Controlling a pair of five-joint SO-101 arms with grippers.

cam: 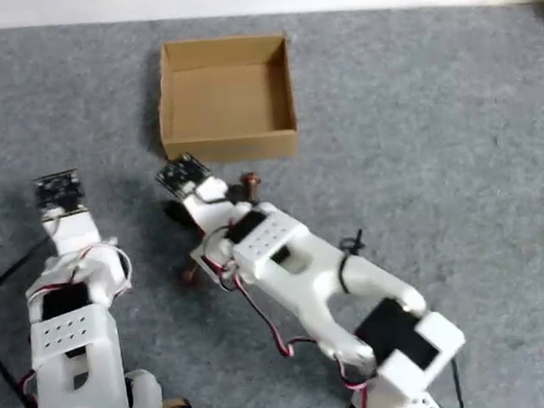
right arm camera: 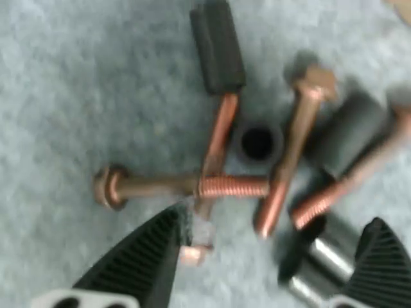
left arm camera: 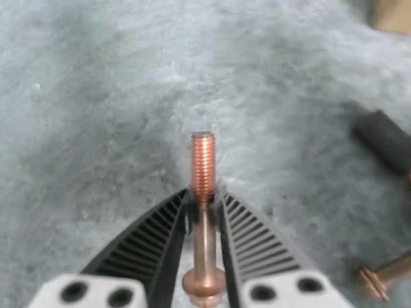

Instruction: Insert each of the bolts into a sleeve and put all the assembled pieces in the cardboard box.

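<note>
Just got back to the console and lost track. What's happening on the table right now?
The left arm holds a copper bolt in shut jaws over the grey carpet, threaded end pointing out. The right arm hangs with open jaws over a heap of bolts and black sleeves in front of the cardboard box. The box looks empty, so no finished piece is in it yet.

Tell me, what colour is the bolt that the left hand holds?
The bolt is copper-coloured; the left wrist view shows it best.
</note>
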